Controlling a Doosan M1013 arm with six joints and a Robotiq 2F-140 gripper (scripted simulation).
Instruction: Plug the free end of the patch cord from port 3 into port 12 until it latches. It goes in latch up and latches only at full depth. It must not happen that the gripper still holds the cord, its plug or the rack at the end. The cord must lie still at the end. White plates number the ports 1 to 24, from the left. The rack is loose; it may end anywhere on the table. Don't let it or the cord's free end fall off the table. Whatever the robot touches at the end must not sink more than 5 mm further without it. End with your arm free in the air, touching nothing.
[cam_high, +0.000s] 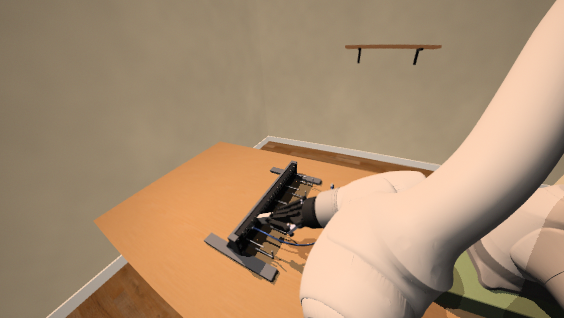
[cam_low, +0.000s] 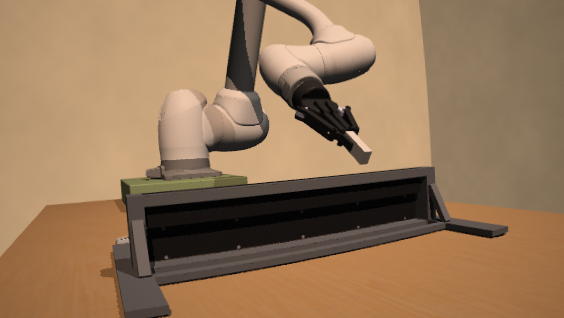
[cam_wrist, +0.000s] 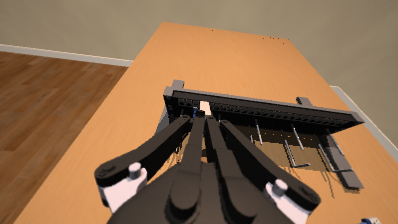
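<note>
One claw (cam_low: 361, 150): closed on a pale plug, held between the pads, hovering above the patch-panel rack (cam_low: 280, 186) | blue patch cord (cam_high: 300, 244): lying on the table (cam_high: 165, 210) on the rack's arm side | handling: you'll likely find it light and limp, so grip the stiff plug body, latch up.

Setting: plain domestic-style room, sparsely furnished. Evidence: bare beige walls (cam_high: 150, 75); wood-plank floor (cam_wrist: 45, 100) at left of the wrist view, edged by a pale skirting board (cam_wrist: 65, 55); small wooden wall shelf (cam_high: 393, 47) on two black brackets, upper right of the top view; orange wooden table (cam_high: 175, 210) at centre.
</note>
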